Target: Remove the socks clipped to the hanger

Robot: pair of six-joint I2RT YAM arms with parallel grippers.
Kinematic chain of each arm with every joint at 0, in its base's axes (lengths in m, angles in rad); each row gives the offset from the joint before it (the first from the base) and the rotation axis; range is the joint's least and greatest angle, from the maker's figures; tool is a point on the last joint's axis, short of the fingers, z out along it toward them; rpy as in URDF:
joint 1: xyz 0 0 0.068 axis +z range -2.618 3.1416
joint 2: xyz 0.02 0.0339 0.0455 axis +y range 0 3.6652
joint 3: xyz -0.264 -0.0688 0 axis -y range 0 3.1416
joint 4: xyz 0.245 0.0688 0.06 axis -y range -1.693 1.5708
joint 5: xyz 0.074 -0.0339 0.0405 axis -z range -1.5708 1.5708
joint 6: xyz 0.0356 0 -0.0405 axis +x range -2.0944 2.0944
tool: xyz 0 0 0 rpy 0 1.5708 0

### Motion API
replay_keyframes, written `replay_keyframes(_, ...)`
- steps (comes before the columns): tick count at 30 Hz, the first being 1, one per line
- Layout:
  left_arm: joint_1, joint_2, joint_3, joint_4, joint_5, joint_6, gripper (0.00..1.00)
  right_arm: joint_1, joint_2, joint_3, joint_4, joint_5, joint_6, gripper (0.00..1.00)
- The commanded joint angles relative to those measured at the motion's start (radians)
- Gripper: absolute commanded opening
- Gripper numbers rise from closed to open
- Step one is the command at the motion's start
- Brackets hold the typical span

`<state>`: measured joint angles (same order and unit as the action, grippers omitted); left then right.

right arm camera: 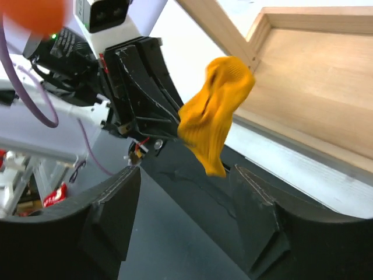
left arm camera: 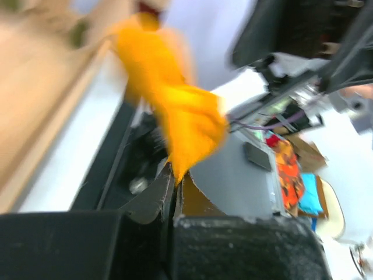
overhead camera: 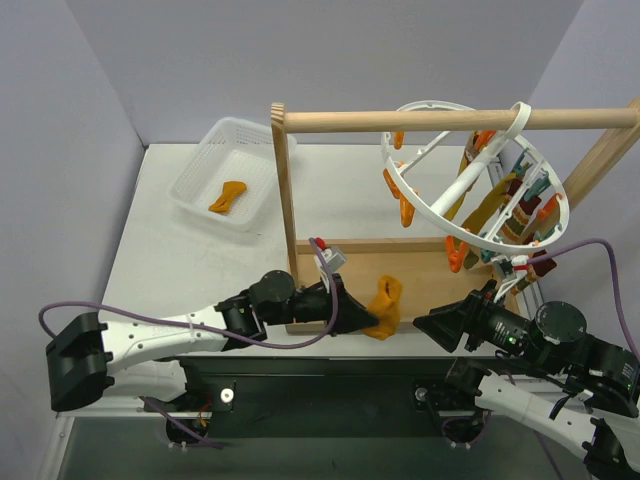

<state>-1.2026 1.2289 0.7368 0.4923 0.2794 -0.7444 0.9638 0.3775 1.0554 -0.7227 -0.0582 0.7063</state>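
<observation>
My left tool (overhead camera: 371,320) is pinched shut on one end of a mustard sock (overhead camera: 384,300), up in the air near the desk's (overhead camera: 170,270) front edge, well clear of the hanger (overhead camera: 470,238). I judge it best to grip firmly and swing left toward the basket (overhead camera: 192,186). The left arm lies low, stretched rightward; my right tool (overhead camera: 428,326) faces it, fingers spread, holding nothing.

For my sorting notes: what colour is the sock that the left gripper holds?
Plain mustard-orange, no stripes; the sock shows best in the right wrist view.

Pale lilac walls (overhead camera: 100,60), white table (overhead camera: 150,255) (evenly lit).
</observation>
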Motion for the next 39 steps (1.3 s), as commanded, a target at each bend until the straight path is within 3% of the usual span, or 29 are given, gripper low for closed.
replay_keyframes(1, 0.109, -0.185, -0.049, -0.246, -0.071, -0.016, 0.00, 0.004, 0.006, 0.012, -0.076, 0.159, 0.018, 0.70)
replay_keyframes(3, 0.178, -0.242, -0.062, -0.410, -0.101, -0.015, 0.00, 0.004, 0.012, 0.018, -0.115, 0.196, 0.024, 0.71)
replay_keyframes(9, 0.587, -0.442, -0.074, -0.759, -0.083, 0.019, 0.00, 0.003, 0.018, 0.011, -0.127, 0.202, 0.009, 0.72)
replay_keyframes(13, 0.849, -0.467, -0.039, -0.870, -0.016, 0.106, 0.00, 0.006, 0.011, 0.017, -0.141, 0.196, 0.005, 0.72)
replay_keyframes(14, 0.959, -0.459, -0.027, -0.879, -0.002, 0.112, 0.00, 0.006, 0.005, 0.017, -0.144, 0.196, 0.007, 0.72)
replay_keyframes(17, 1.134, -0.405, -0.037, -0.777, 0.099, 0.085, 0.00, 0.004, -0.009, 0.011, -0.144, 0.199, 0.013, 0.72)
replay_keyframes(20, 1.196, -0.304, -0.027, -0.627, 0.129, 0.001, 0.00, 0.006, -0.012, 0.003, -0.149, 0.213, 0.025, 0.72)
replay_keyframes(23, 1.196, -0.159, 0.074, -0.569, 0.069, 0.007, 0.00, 0.006, 0.000, 0.009, -0.155, 0.215, 0.035, 0.72)
replay_keyframes(30, 1.196, 0.260, 0.416, -0.581, 0.029, 0.077, 0.00, 0.004, 0.032, 0.037, -0.182, 0.219, 0.068, 0.72)
replay_keyframes(32, 1.196, 0.355, 0.580, -0.676, 0.033, 0.099, 0.00, 0.006, 0.032, 0.041, -0.182, 0.219, 0.071, 0.72)
replay_keyframes(33, 1.196, 0.448, 0.643, -0.725, 0.062, 0.118, 0.09, 0.004, 0.031, 0.044, -0.182, 0.219, 0.073, 0.72)
replay_keyframes(34, 1.196, 0.487, 0.770, -0.782, 0.072, 0.132, 0.34, 0.004, 0.029, 0.048, -0.184, 0.219, 0.073, 0.72)
replay_keyframes(35, 1.195, 0.513, 0.806, -0.879, 0.067, 0.160, 0.45, 0.004, 0.032, 0.054, -0.185, 0.218, 0.074, 0.72)
replay_keyframes(36, 1.187, 0.512, 0.819, -0.899, 0.023, 0.171, 0.54, 0.004, 0.032, 0.057, -0.184, 0.218, 0.073, 0.72)
replay_keyframes(37, 1.164, 0.489, 0.782, -0.894, -0.005, 0.178, 0.78, 0.004, 0.031, 0.060, -0.187, 0.219, 0.071, 0.72)
replay_keyframes(38, 1.157, 0.460, 0.747, -0.864, -0.035, 0.184, 0.92, 0.003, 0.031, 0.061, -0.188, 0.222, 0.068, 0.72)
replay_keyframes(39, 1.152, 0.389, 0.701, -0.838, -0.061, 0.185, 0.97, 0.004, 0.031, 0.063, -0.188, 0.222, 0.068, 0.72)
